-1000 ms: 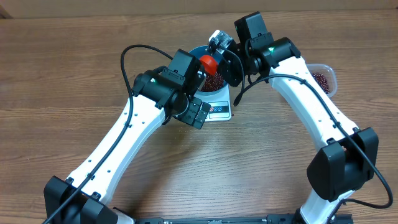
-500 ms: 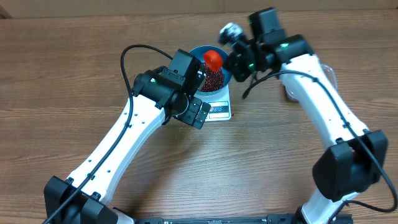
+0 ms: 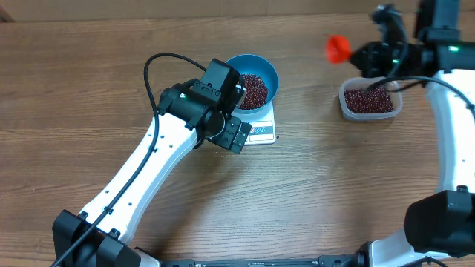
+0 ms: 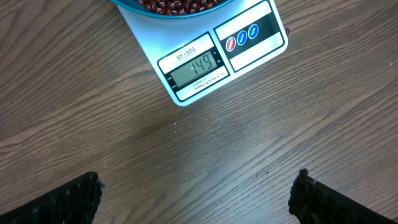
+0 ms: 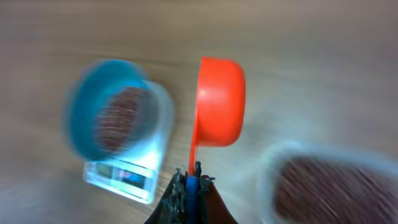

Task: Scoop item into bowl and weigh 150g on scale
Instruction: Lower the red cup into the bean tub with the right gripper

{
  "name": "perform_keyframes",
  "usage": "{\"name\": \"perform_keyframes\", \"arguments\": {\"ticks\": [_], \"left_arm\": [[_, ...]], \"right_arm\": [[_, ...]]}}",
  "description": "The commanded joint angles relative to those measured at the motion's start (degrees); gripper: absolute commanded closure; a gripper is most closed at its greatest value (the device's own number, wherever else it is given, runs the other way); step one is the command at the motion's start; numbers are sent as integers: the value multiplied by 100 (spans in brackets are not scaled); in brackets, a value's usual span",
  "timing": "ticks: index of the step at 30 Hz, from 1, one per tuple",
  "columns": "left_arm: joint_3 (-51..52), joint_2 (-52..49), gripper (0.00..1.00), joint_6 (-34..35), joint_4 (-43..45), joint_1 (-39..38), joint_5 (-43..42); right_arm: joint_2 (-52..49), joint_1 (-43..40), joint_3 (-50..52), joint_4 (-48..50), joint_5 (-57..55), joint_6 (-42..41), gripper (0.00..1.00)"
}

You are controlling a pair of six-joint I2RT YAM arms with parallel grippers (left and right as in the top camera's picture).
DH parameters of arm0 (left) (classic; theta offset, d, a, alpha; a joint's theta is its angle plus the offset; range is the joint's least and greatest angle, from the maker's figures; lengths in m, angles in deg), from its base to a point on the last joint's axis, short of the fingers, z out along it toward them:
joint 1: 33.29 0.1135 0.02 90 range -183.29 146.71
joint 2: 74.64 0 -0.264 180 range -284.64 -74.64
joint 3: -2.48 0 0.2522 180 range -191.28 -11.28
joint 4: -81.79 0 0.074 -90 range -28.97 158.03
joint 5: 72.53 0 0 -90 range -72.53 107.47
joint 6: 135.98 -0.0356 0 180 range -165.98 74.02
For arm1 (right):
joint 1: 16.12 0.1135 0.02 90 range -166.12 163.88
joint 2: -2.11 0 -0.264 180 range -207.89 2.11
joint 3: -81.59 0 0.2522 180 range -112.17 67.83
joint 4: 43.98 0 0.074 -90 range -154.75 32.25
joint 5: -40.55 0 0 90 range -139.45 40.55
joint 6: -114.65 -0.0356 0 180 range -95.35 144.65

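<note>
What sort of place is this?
Probably a robot test bench rather than a real kitchen: a wood-grain table, a left arm and right arm working at it, and a scale carrying a bowl of beans.

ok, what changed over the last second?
Right end effector, shut on the orange scoop, swung right from over the blue bowl to near the clear tub of beans. Nothing grabbed or released. Left end effector stayed open and in place; bowl and scale unmoved.
</note>
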Motion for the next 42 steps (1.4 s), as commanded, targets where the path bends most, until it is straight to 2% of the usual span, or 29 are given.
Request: {"name": "perform_keyframes", "arguments": {"ticks": [1,4,11,30,42], "left_arm": [[-52,63,0,-87,-15,-11,20],[-52,63,0,-87,-15,-11,20],[-52,63,0,-87,-15,-11,17],[-52,63,0,-87,-15,-11,20],[-52,63,1,-87,-15,-11,20]], "right_arm": [[109,-125,-61,-203,-1604,-284,96],[107,-122,59,-330,-2181,-282,96],[74,-111,586,-356,-2371,-280,96],[4,-111,1895,688,-1805,-87,96],[-295,59,2020,938,-1663,-87,96]]}}
